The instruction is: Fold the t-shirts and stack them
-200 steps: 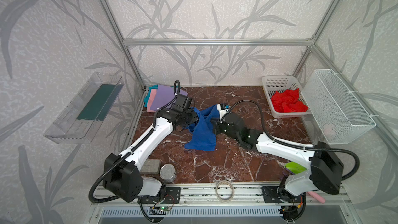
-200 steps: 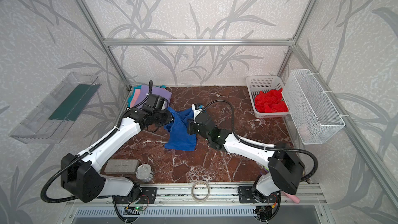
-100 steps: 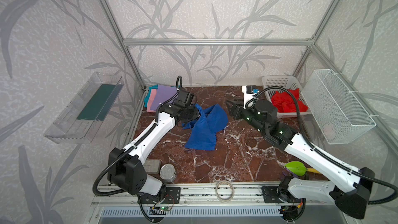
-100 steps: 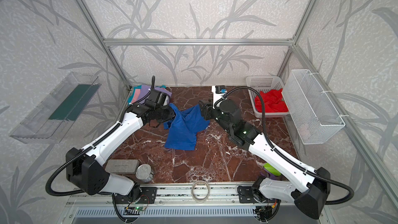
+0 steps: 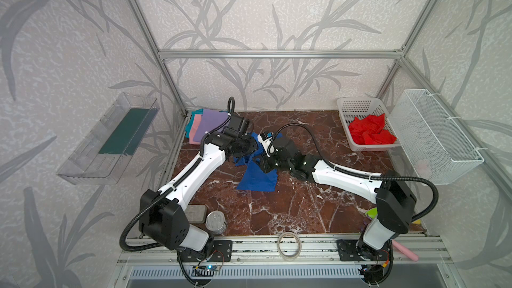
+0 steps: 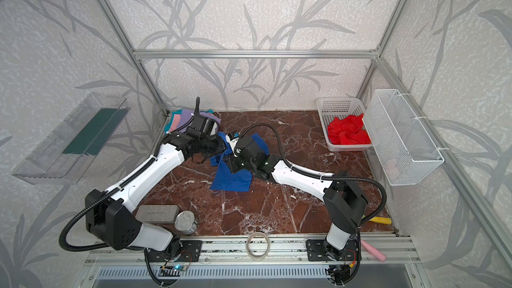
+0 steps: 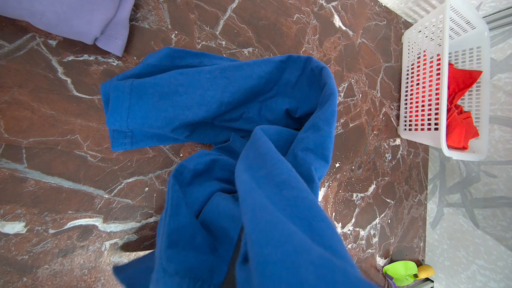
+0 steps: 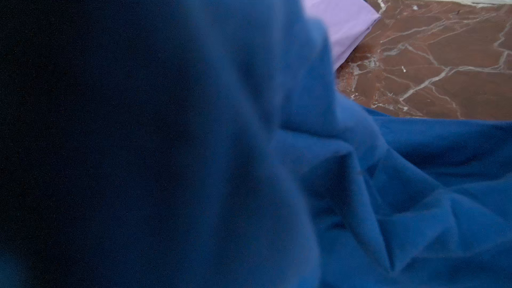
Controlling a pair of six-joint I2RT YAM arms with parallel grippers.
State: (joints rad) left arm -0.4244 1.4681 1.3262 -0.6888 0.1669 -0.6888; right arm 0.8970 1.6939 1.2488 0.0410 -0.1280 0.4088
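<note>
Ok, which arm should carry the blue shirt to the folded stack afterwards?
Left, likely: the folded stack lies in the far left corner beside the left claw; the right claw would reach across the blue shirt.

Both top views look down from high above the aluminium front rail point(image 5: 249, 245), facing the leaf-patterned back wall point(image 5: 277, 84); they stand far off, take in the whole red-brown marbled tabletop point(image 5: 291, 203), and are nearly alike; the left wrist view looks steeply down from close above the crumpled royal blue cloth t-shirt point(image 7: 249, 162), facing across the table towards the white perforated plastic basket point(image 7: 421, 51); the right wrist view sits almost against that shirt, whose blurred cloth fills most of it, facing the folded lavender t-shirt point(image 8: 340, 15); all four views share both shirts.
</note>
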